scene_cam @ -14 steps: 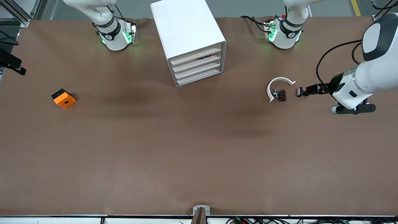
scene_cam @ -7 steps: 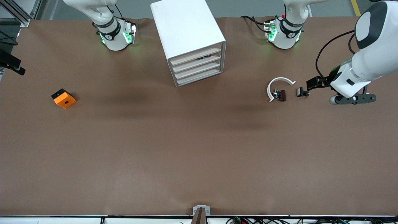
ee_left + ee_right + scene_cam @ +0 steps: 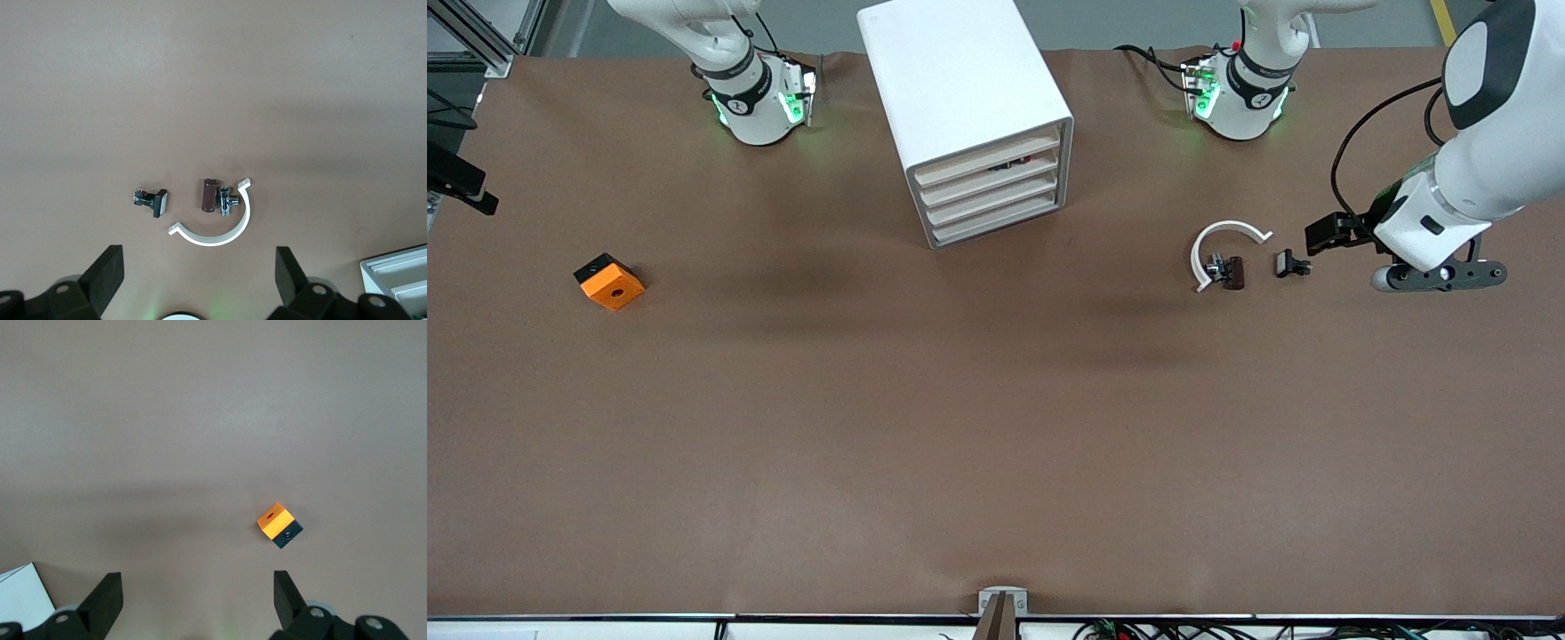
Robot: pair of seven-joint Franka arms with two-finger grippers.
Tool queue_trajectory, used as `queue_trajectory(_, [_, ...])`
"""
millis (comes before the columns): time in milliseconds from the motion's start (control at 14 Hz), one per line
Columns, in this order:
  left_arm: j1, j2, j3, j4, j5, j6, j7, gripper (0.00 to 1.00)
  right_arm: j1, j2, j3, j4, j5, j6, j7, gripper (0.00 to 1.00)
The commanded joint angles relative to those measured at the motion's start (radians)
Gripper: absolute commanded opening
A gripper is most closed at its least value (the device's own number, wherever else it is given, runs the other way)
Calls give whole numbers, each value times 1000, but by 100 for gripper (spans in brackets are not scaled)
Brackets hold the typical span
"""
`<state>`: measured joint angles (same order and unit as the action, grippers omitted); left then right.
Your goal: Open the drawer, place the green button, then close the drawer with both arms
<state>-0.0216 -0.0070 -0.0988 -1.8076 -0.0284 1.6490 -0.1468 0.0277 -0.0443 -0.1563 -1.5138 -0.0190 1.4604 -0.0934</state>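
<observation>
You have one white cabinet point(image 3: 960, 80) on the worktop point(image 3: 996, 427), between the two arm bases, with four drawers point(image 3: 989, 185) stacked in it, all four fronts flush. A few small dark bits point(image 3: 1009, 164) with a speck of red sit in the slot between the top two fronts. They are too small for you to tell whether the button is among them, and it shows nowhere else.

Toward the left arm's end you can count one white curved strip point(image 3: 1221, 240), one brown part point(image 3: 1234, 272) with a metal piece touching it inside the curve, and one black part point(image 3: 1289, 263) lying apart just beside them. Toward the right arm's end lies one orange cube point(image 3: 609, 282) with a black end.

Your left end effector point(image 3: 197, 280) hovers over the worktop near the black part, fingers point(image 3: 103, 277) spread wide and empty. Your right end effector point(image 3: 197, 600) hangs over the worktop at the cube's end, also spread wide and empty.

Both bases glow green; the marks on their black bands are too small to read.
</observation>
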Motion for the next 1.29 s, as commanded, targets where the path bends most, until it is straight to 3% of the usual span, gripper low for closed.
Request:
queue_trajectory(0, [-14, -24, 14, -16, 13, 12, 18, 100, -5, -17, 1, -12, -3, 6, 0, 100])
queue_trajectory(143, [-14, -24, 13, -18, 13, 12, 18, 100, -9, -19, -2, -13, 36, 5, -2, 100])
queue_trajectory(500, [-6, -27, 8, 7, 13, -3, 18, 100, -11, -19, 0, -14, 36, 3, -3, 100])
queue_trajectory(786, [-4, -92, 13, 14, 13, -58, 19, 100, -11, -19, 0, -16, 36, 3, -5, 100])
queue_trajectory(1214, [-6, -99, 10, 114, 12, -135, 13, 100, -11, -19, 0, -16, 36, 2, -5, 100])
